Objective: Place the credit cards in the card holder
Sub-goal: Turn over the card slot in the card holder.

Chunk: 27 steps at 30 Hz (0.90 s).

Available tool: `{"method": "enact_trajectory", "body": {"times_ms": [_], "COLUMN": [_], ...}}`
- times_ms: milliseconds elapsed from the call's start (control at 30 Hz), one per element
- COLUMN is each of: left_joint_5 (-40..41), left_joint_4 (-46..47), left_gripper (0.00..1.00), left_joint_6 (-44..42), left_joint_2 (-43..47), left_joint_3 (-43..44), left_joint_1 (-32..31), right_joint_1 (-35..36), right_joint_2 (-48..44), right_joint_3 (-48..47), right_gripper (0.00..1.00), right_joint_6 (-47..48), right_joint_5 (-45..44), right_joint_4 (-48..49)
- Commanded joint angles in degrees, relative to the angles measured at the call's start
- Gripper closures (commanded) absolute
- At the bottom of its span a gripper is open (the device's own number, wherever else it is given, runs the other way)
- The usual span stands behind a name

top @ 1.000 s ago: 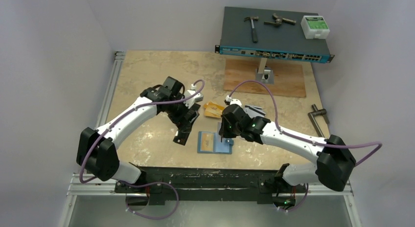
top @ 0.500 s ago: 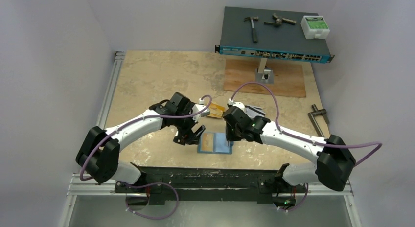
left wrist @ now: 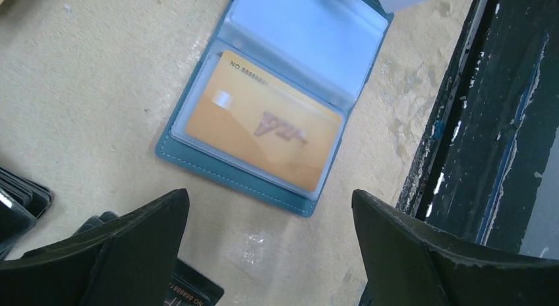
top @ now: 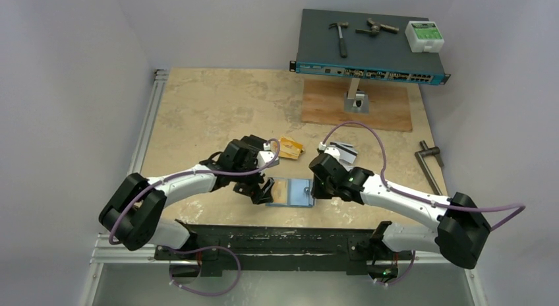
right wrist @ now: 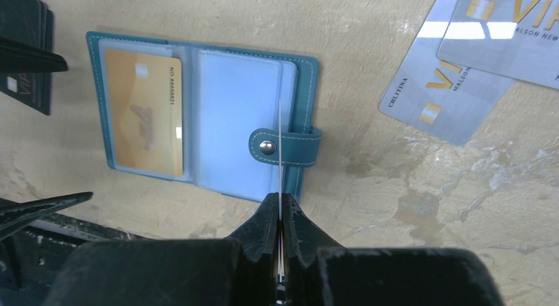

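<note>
Overhead view of a beige, stone-patterned table (top: 211, 101), with two robot arms reaching in from the near edge. A teal card holder (top: 292, 192) lies open and flat at 6 o'clock on the table, between the two grippers.

The left gripper (top: 260, 189) sits at the holder's 9 o'clock, its fingers spread wide and holding nothing. Its wrist view looks down on the holder's outer edge, so it is probably placed to steady the holder if it slides.

The right gripper (right wrist: 280, 210), at the holder's 3 o'clock, is pinched tight on a pale card (right wrist: 280, 154), seen edge-on as a thin white line. The card stands on edge over the right-hand pocket (right wrist: 237, 115), just beside the snap tab (right wrist: 283, 146). This is likely so its leading edge can slip into the pocket's mouth. Whether it touches the pocket cannot be told.

One orange-gold card (right wrist: 144, 111) already fills the left-hand pocket. Loose on the table are more orange-gold cards (top: 290, 146) at the holder's 12 o'clock, silver-white cards (top: 341, 151) at its 2 o'clock, and black cards (right wrist: 26, 49) at its 9 o'clock, beside the left gripper.
</note>
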State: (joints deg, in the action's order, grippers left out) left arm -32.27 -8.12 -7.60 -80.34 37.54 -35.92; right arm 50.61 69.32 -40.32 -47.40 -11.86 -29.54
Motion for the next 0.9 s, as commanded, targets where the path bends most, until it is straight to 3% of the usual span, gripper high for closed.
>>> {"method": "enact_trajectory", "body": {"times_ms": [0, 167, 500, 867], "left_joint_5": [-4.43, -8.87, -10.11, -8.76], "left_joint_4": [11.80, 8.25, 8.21, 4.85], "left_gripper": [0.08, 0.17, 0.24, 0.33], "left_joint_6": [1.40, 2.73, 4.76, 4.93], "left_joint_2": [2.27, -2.86, -7.23, -8.96], "left_joint_3": [-2.77, 0.66, 2.33, 3.93], "left_joint_1": [-0.16, 0.22, 0.37, 0.41], "right_joint_1": [-0.10, -0.08, -0.08, -0.08], "right_joint_2": [-3.38, -4.66, -4.17, -8.86], "right_joint_3": [2.73, 5.42, 7.95, 7.10], "right_gripper": [1.00, 1.00, 1.00, 1.00], "right_joint_6": [-3.48, -5.57, -6.96, -5.44], "right_joint_5": [1.66, 1.78, 0.98, -6.30], "right_joint_4": [5.58, 9.12, 12.13, 6.25]}}
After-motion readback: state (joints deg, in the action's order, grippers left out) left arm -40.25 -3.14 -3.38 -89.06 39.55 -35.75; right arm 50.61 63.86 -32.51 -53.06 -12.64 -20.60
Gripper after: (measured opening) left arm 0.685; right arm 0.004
